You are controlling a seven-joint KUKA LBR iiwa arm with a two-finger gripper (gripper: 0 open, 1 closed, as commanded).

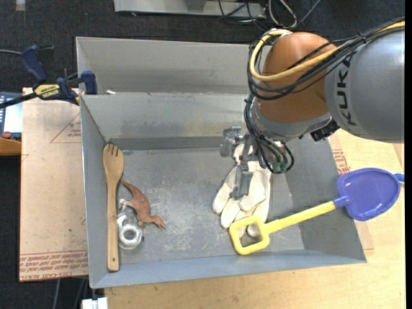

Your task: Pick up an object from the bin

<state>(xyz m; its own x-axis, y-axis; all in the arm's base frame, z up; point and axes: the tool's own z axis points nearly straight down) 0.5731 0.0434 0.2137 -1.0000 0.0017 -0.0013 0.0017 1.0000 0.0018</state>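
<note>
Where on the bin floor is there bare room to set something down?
Bare bin floor lies between the toy dinosaur and the white glove, back to the far wall. Crowded around the claw and yellow shovel handle.

1 cream-white glove [259, 192] lies flat on the bin floor, right of centre (partly covered by the gripper [244, 180] above it). Its fingertips point near-left, and its lower edge touches the yellow shovel handle [293, 219].

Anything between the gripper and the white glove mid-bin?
Nothing visible: the gripper is right over the white glove. The grip of the yellow-handled shovel lies at the glove's lower edge and might snag on lifting.
</note>
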